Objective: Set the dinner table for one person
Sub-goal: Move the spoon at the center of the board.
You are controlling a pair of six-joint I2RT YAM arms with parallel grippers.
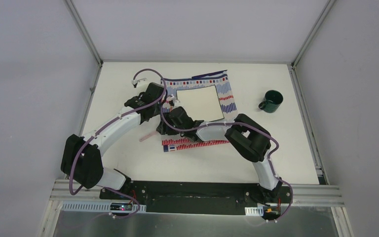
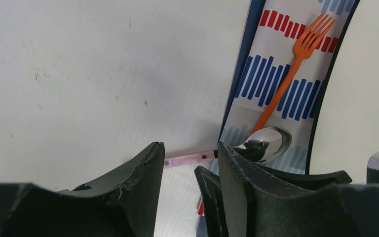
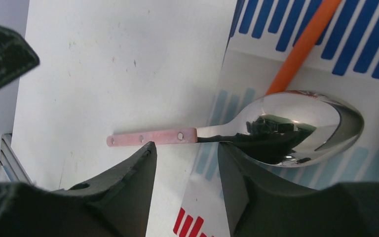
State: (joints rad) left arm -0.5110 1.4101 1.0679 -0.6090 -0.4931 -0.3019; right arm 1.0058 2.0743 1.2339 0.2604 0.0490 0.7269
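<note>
On the white dinner table [image 1: 296, 148] lies a striped cloth [image 1: 227, 94] with a white square plate [image 1: 200, 101] on it. A spoon [image 3: 296, 126] with a pink handle [image 1: 148, 137] rests with its bowl on the cloth's edge and its handle on the bare table. An orange fork [image 2: 296, 59] lies on the cloth just beyond it. My right gripper [image 3: 185, 145] is open, its fingers spread along the spoon's length without touching it. My left gripper [image 2: 187, 148] is open beside it over the handle [image 2: 190, 159], holding nothing.
A dark green mug [image 1: 272, 101] stands on the table to the right of the cloth. A folded strip of the cloth [image 1: 192, 144] lies in front of the plate, under my right arm. Grey rails [image 1: 306, 123] edge the table.
</note>
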